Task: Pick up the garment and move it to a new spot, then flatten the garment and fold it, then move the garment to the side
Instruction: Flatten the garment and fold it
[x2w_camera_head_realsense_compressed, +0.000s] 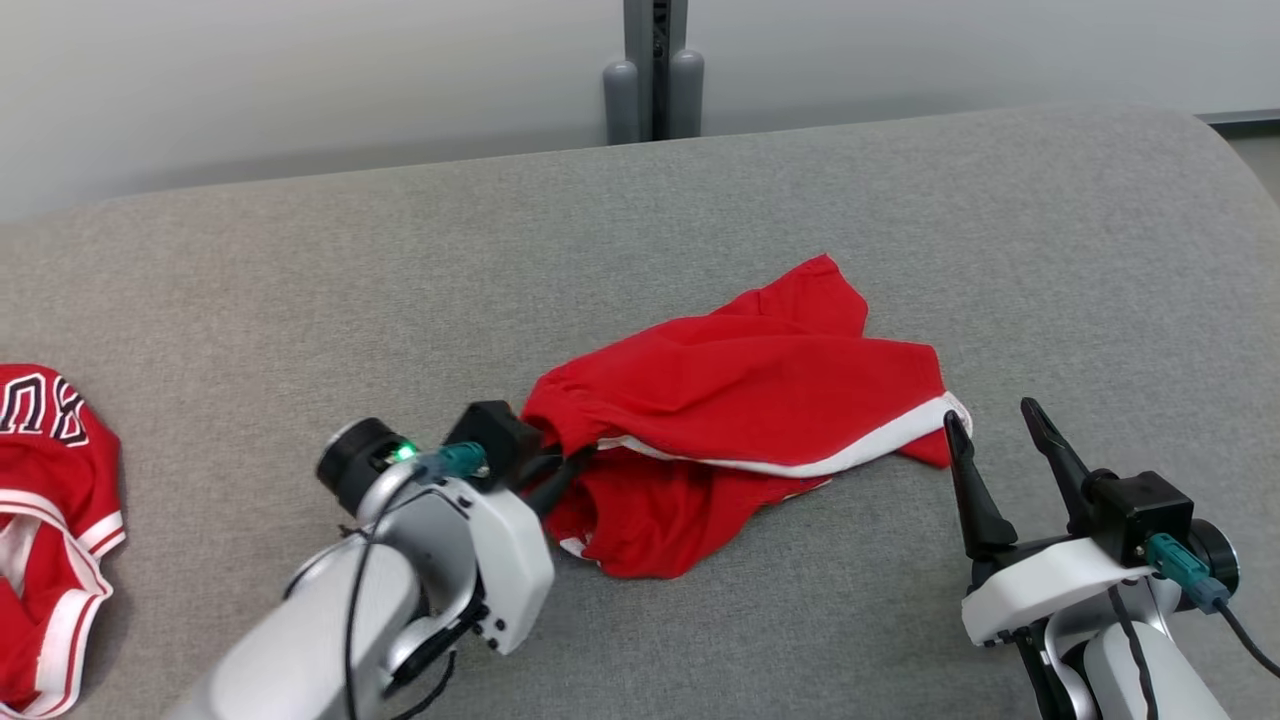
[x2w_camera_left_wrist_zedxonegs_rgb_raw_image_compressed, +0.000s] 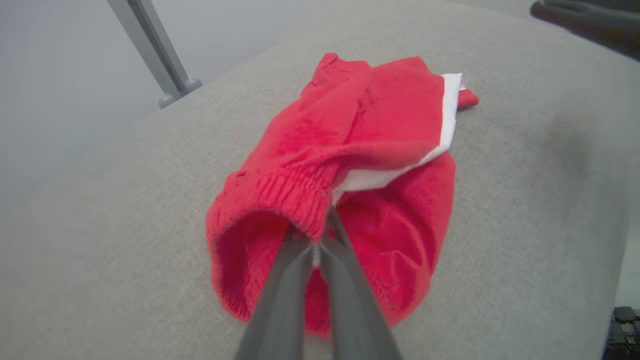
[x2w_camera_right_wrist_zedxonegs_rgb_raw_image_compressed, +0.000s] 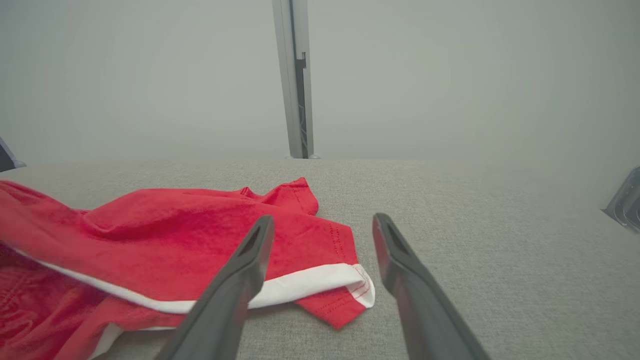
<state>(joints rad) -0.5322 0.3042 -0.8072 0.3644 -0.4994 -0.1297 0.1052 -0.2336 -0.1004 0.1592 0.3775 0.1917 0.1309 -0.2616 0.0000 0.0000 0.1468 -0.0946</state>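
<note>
Grey upholstered bench (x2w_camera_head_realsense_compressed: 900, 200) carries a limp red cloth garment (x2w_camera_head_realsense_compressed: 740, 390), white-trimmed. Left fingers (x2w_camera_left_wrist_zedxonegs_rgb_raw_image_compressed: 280, 310) clench its ribbed waistband, likely a sound hold; right fingers (x2w_camera_right_wrist_zedxonegs_rgb_raw_image_compressed: 235, 285) stand released.

Grey fabric surface (x2w_camera_head_realsense_compressed: 300, 280) under crumpled red garment (x2w_camera_head_realsense_compressed: 760, 390), red jersey (x2w_camera_head_realsense_compressed: 50, 500) far left

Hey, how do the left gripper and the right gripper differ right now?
The left gripper is shut, the right gripper open. The left pinches the red garment's elastic waistband; the right holds nothing, near its white-trimmed hem. In the head view the left points toward the right, the right points up. Both have long dark fingers.
</note>
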